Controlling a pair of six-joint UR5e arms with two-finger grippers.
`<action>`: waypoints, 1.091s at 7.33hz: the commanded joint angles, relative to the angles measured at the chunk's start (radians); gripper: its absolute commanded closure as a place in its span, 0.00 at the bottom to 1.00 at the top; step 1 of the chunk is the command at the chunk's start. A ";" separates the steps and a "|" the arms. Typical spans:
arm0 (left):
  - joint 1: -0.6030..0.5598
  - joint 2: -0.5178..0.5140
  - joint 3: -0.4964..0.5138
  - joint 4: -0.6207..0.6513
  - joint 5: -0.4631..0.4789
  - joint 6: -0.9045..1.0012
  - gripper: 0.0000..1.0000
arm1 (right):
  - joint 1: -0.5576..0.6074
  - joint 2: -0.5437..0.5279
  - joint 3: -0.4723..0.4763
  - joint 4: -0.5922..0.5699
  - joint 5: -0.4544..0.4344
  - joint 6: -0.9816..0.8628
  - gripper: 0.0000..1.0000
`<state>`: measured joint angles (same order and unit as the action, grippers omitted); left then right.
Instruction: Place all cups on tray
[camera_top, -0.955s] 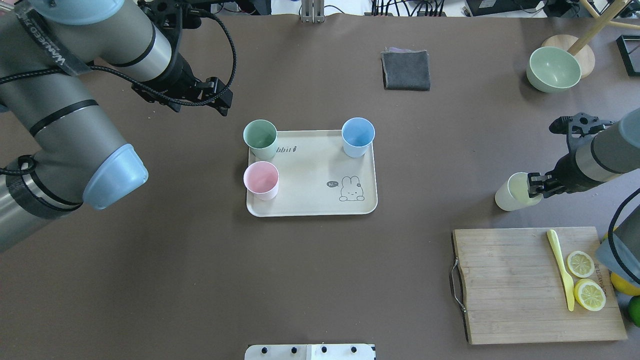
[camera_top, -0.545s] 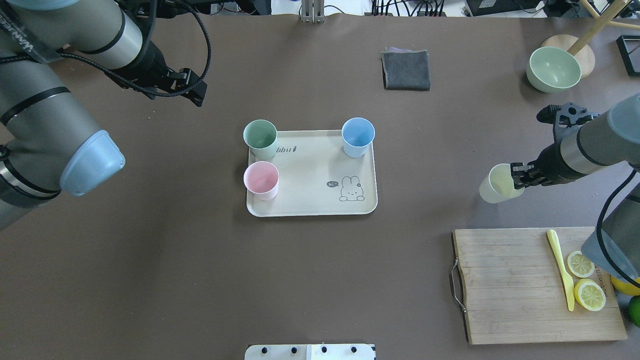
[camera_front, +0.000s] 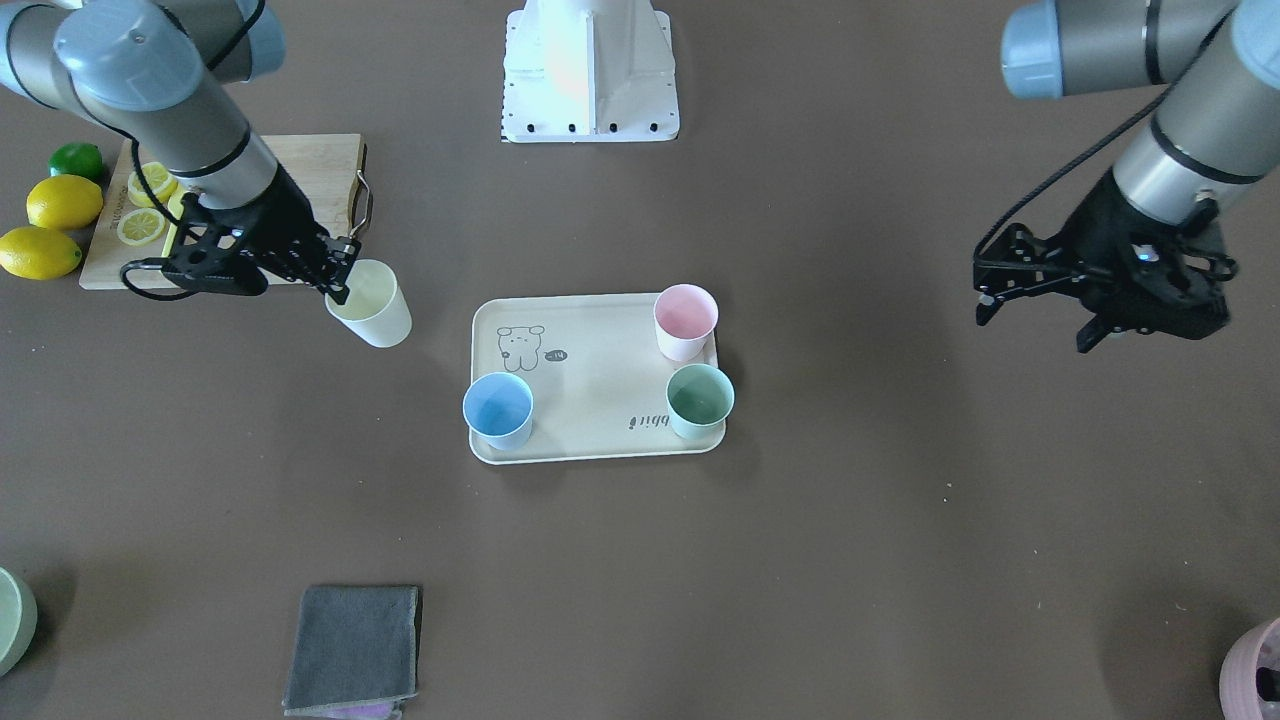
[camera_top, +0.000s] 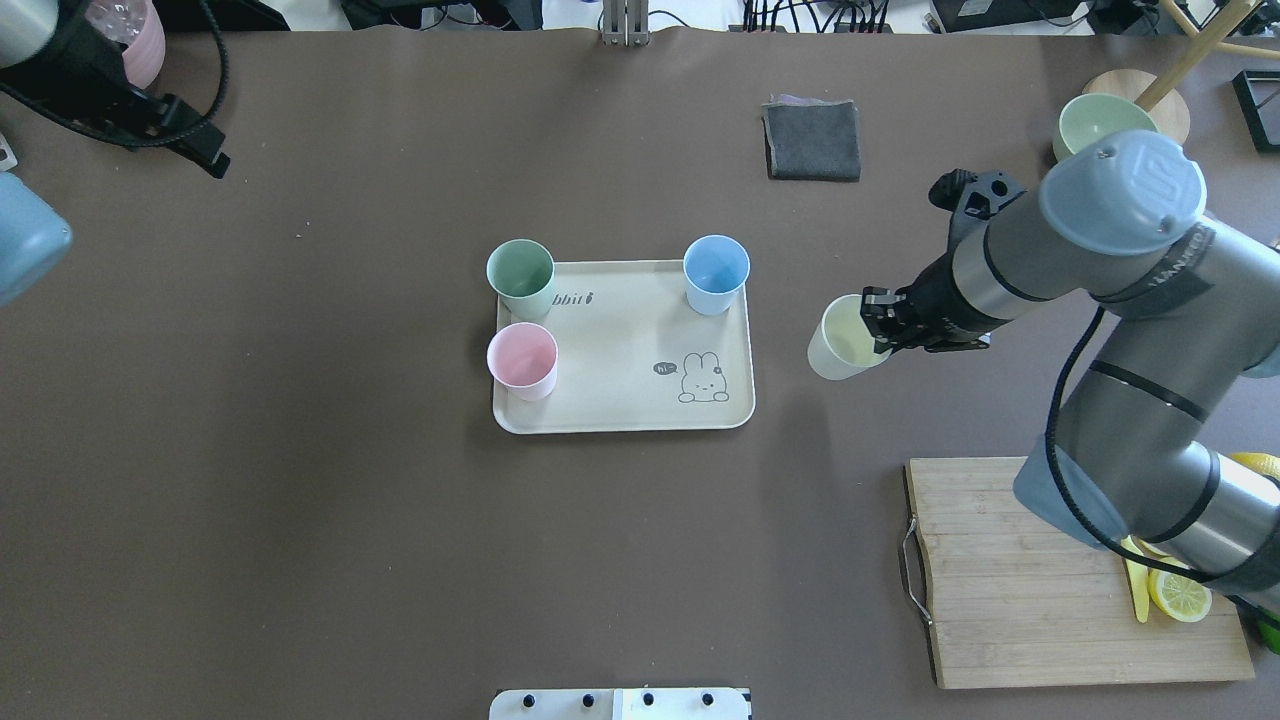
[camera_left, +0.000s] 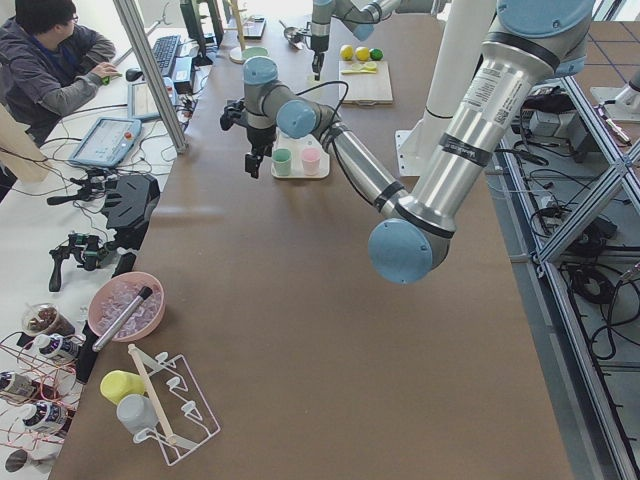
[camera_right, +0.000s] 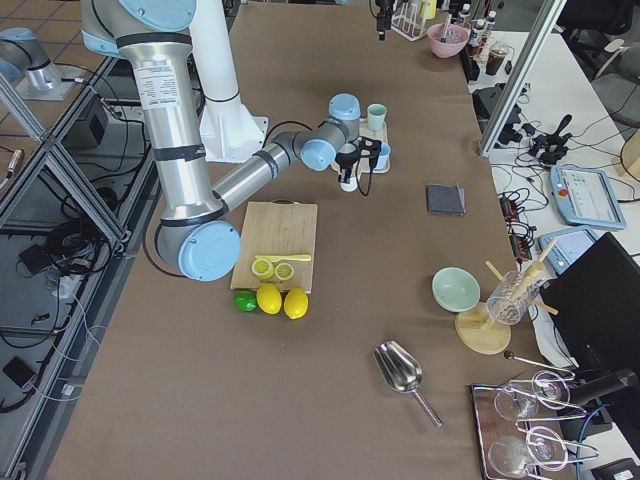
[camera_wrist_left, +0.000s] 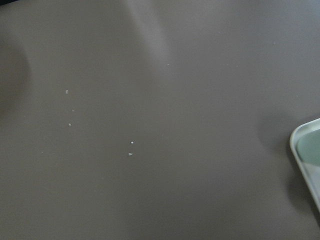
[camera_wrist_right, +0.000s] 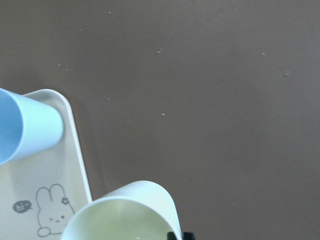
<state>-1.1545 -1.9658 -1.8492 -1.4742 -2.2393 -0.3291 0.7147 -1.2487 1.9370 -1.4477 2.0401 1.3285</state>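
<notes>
Cups (camera_top: 716, 268) — three on tray (camera_top: 615, 345), yellow cup (camera_top: 838, 340) held

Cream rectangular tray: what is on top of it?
Mint green tumbler, light pink tumbler, light blue tumbler; the green one covers part of the script. The pale yellow tumbler is off it.

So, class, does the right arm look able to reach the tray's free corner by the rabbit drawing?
Probably yes. The right end effector, holding the yellow cup, hangs just beside the tray; bare table lies between, and the blue cup sits clear of that corner.
</notes>
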 joint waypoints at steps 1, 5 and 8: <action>-0.088 0.073 0.027 0.000 -0.019 0.172 0.02 | -0.087 0.127 -0.025 -0.095 -0.064 0.050 1.00; -0.094 0.100 0.018 -0.011 -0.036 0.179 0.02 | -0.149 0.193 -0.108 -0.095 -0.124 0.052 1.00; -0.096 0.104 0.016 -0.011 -0.036 0.179 0.02 | -0.152 0.195 -0.105 -0.092 -0.153 0.054 0.01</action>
<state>-1.2493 -1.8643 -1.8322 -1.4848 -2.2748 -0.1504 0.5640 -1.0556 1.8272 -1.5415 1.9078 1.3791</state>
